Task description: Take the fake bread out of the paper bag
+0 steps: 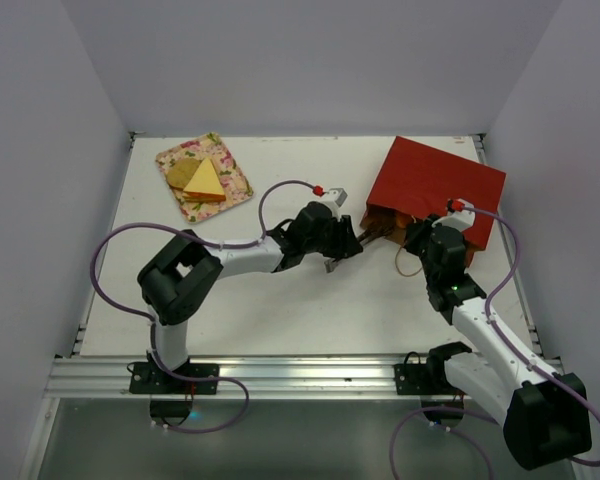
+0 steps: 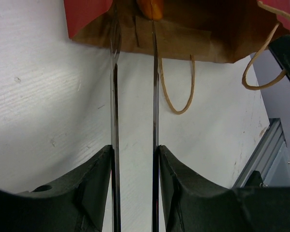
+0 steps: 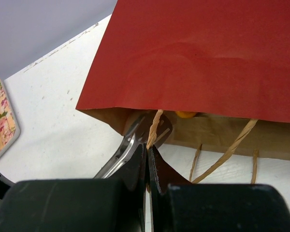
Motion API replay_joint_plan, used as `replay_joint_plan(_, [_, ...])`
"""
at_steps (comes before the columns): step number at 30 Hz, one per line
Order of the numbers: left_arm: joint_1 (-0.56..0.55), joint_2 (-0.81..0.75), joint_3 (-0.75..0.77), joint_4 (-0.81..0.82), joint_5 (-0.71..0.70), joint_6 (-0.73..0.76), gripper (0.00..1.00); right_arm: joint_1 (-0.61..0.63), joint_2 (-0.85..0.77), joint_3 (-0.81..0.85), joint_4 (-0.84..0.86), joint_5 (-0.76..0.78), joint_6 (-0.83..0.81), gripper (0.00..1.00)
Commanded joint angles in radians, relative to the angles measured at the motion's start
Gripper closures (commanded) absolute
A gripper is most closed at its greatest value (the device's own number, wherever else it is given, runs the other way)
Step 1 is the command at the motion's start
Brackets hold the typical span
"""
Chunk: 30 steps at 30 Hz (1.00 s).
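The dark-red paper bag [image 1: 435,188] lies flat at the back right, its brown mouth facing the arms. My left gripper [image 1: 366,238] has long thin metal blades; they stand apart, with the tips [image 2: 134,24] at the bag's mouth [image 2: 193,34]. An orange bun [image 2: 149,7] sits just inside the mouth at the blade tips and also shows in the right wrist view [image 3: 186,114]. My right gripper [image 3: 149,147] is shut on one cord handle [image 3: 154,124] at the mouth and lifts the upper red wall [image 3: 203,58]. A yellow sandwich wedge [image 1: 205,180] and a tan roll [image 1: 181,173] lie on the floral tray.
The floral tray [image 1: 232,190] sits at the back left; its edge shows in the right wrist view [image 3: 5,126]. A second cord handle [image 2: 178,99] loops out on the table in front of the bag. Grey walls enclose the table; an aluminium rail [image 1: 280,375] runs along the near edge.
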Motion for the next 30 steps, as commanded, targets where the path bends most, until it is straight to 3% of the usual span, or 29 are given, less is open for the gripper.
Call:
replay_joint_plan(1, [-0.005,-0.006,0.048,0.098,-0.007,-0.013,0.54,0.001,0.0,0.002,0.024,0.037,0.009,1.0])
replay_joint_plan(11, [-0.004,0.037,0.084,0.147,0.014,-0.026,0.53,0.001,0.001,0.0,0.027,0.034,0.009,1.0])
replay_joint_plan(30, [-0.004,0.145,0.227,0.052,0.001,-0.022,0.53,0.001,0.0,-0.006,0.033,0.023,0.004,1.0])
